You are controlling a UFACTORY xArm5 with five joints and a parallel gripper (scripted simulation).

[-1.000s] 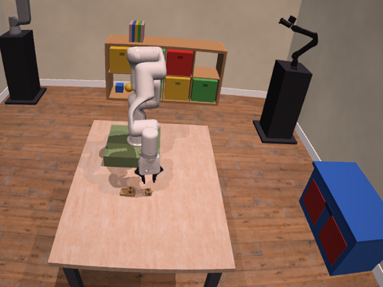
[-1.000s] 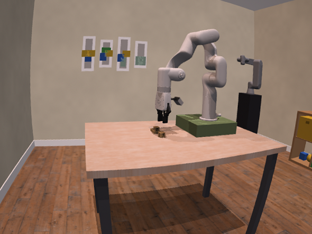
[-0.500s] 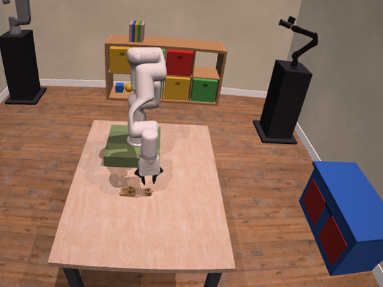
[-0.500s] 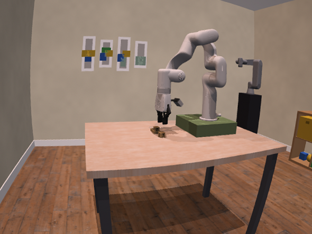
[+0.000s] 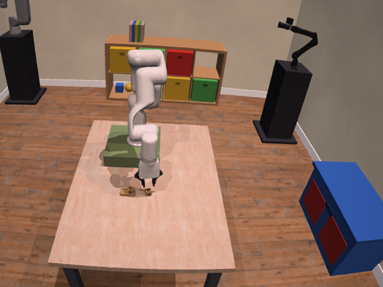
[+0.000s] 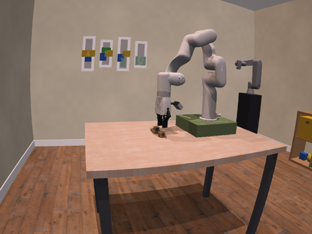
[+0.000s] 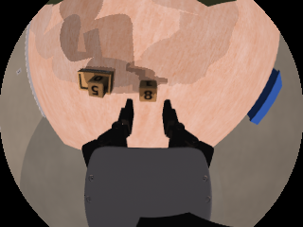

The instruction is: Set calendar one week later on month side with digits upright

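The small wooden tray [image 5: 124, 192] [image 6: 152, 130] [image 7: 83, 80] lies on the table. One wooden cube [image 5: 130, 189] [image 6: 156, 128] [image 7: 96, 88] is at the tray; the wrist view shows what looks like a 5 on its near side and a 0 on top. Whether it sits flat is too small to tell. The other cube [image 5: 148, 192] [image 6: 161, 134] [image 7: 148, 93] stands outside on the table, with an 8 on its near side in the wrist view and a partly hidden digit on top. My gripper [image 5: 148, 185] [image 6: 162, 126] [image 7: 148, 106] is partly open and empty, above the table near this outer cube. The month's name is not readable.
The green base block [image 5: 120, 161] [image 6: 216, 129] under the arm stands on the table [image 5: 140, 232] [image 6: 126, 149] behind the tray and cubes. A blue cabinet [image 5: 354, 200] and a shelf [image 5: 207, 45] stand away from the table.
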